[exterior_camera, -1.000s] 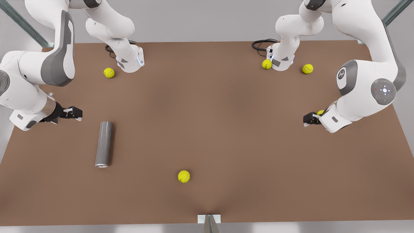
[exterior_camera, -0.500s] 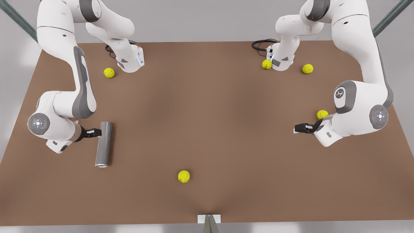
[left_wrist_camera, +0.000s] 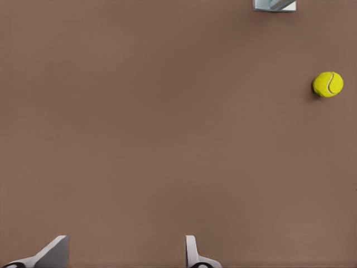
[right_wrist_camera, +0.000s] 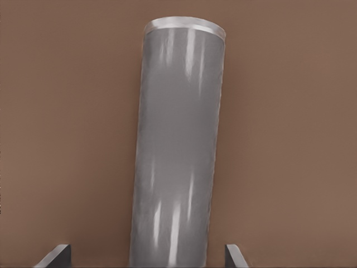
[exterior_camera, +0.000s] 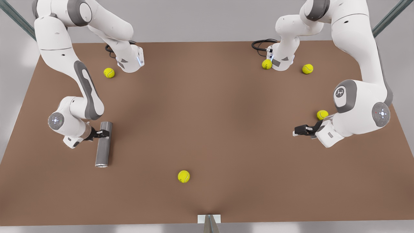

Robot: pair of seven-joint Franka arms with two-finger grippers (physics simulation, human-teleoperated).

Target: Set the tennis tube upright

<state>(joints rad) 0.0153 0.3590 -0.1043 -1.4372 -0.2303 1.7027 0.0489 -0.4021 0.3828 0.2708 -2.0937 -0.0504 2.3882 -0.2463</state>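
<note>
The front view looks steeply down over the whole brown desk (exterior_camera: 220,129) from its near edge, while each wrist camera faces the desktop closely, the right one sharing the lying dark-grey cylindrical tube (right_wrist_camera: 177,145) (exterior_camera: 104,144).

— What moved?
— The right gripper (exterior_camera: 104,133) came down low to the far end of the tennis tube (exterior_camera: 103,144), its fingers wide apart on both sides.
— And the other?
— The left gripper (exterior_camera: 297,131) slid a little toward the table's middle.

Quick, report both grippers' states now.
Right gripper: open, fingers either side of the lying tennis tube, near its plain end.
Left gripper: open, holding nothing, waits over the table.
</note>
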